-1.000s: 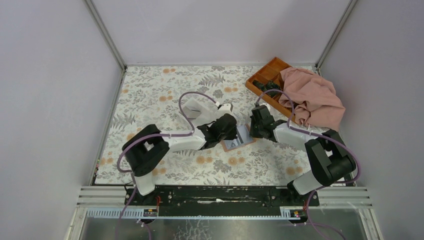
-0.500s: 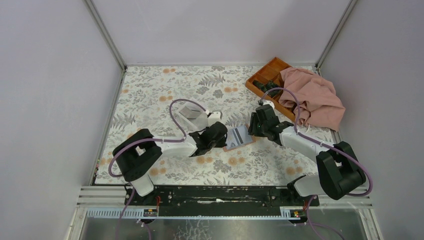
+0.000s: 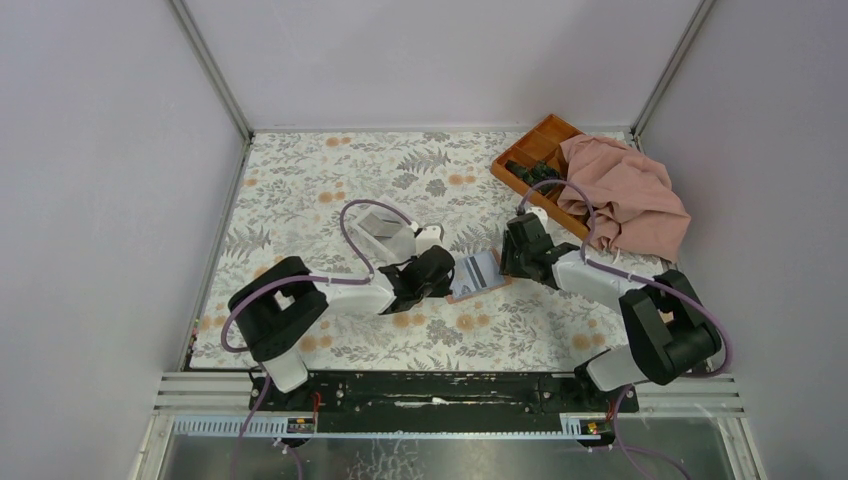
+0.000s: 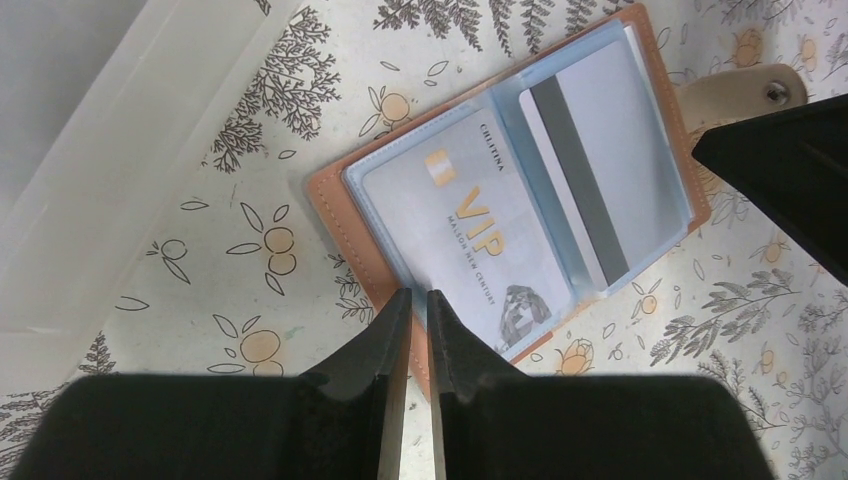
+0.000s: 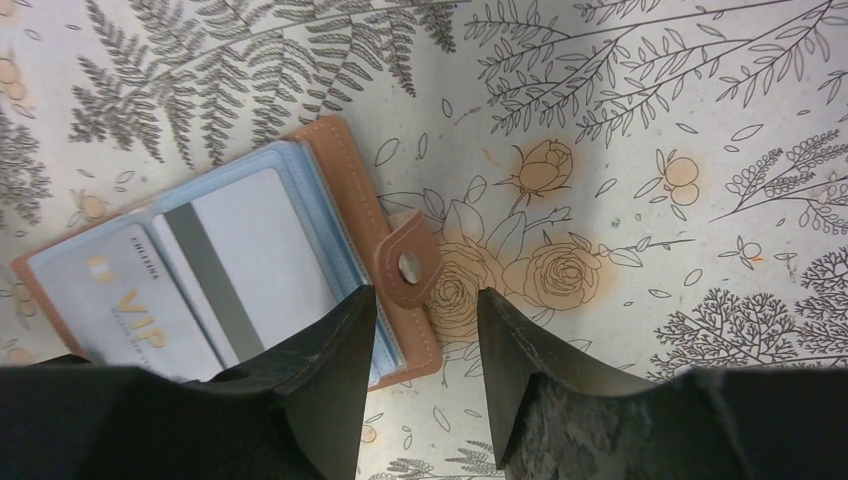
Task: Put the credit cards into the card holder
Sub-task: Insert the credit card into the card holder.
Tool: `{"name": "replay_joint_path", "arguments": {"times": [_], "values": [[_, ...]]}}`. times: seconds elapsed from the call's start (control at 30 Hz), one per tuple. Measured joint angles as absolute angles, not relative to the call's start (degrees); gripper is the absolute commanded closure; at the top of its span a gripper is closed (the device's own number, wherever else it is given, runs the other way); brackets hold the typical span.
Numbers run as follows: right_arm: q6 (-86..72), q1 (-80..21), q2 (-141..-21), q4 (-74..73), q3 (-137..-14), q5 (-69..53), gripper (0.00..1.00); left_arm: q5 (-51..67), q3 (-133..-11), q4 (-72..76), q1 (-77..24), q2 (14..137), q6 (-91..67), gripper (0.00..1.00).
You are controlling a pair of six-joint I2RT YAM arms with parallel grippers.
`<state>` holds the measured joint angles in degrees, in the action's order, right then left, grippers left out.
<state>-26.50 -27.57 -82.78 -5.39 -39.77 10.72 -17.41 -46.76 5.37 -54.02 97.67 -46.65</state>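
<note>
— Left wrist view: how is the left gripper [image 4: 417, 292]?
— Barely ajar, empty, over the near edge of the wallet [image 4: 330, 205]. Two cards [image 4: 470, 230] sit in its sleeves.
— And the right gripper [image 5: 425, 295]?
— Half open, empty, straddling the wallet's snap tab [image 5: 408, 262].

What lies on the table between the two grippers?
In the top view, the open card holder, two credit cards in its sleeves, lies between the left gripper and the right gripper.
</note>
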Motion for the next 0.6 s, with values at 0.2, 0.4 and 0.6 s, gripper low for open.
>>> {"name": "replay_joint_path", "arguments": {"times": [0.2,0.4,0.6], "values": [[-25.87,-27.57,-85.97,-4.91,-39.79,11.42,0.53,-17.41,-46.76,5.56,-54.02,98.13,-46.76,0.83],[-24.84,-27.57,-86.85,-2.79,-40.03,12.12,0.53,-17.41,-46.76,5.87,-54.02,98.37,-46.83,0.83],[-23.99,-27.57,-87.83,-1.96,-40.75,12.95,0.54,-17.41,-46.76,6.00,-54.02,98.41,-46.92,0.82]]}}
